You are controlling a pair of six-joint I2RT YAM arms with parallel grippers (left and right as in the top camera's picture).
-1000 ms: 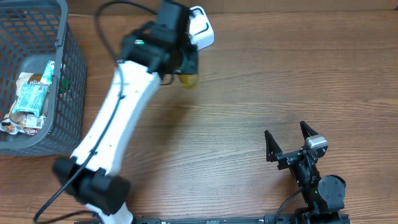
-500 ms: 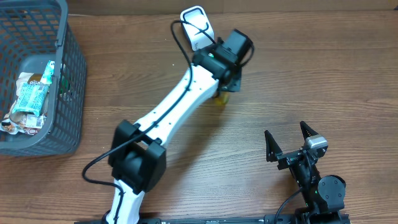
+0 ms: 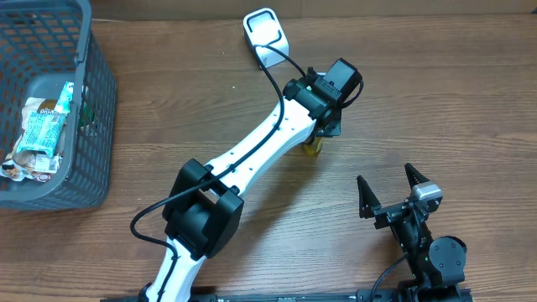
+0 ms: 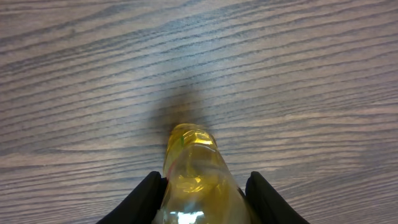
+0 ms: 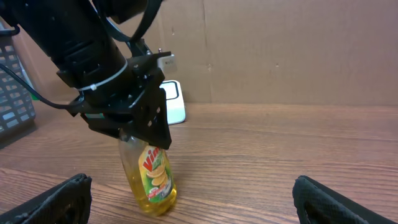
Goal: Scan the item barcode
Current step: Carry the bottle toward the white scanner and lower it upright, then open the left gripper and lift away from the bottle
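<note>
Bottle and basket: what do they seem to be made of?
The bottle looks like clear, glossy plastic: see-through yellow, with bright highlights glinting on it. The basket looks like grey moulded plastic mesh with a matte finish; coated wire cannot be ruled out.

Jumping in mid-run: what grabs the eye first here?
The left gripper is clamped on a yellow bottle, held upright near the middle of the table. Beyond it at the far edge lies the white scanner, and a grey basket with packets sits far left. The right gripper stands open and empty at the near edge.
</note>
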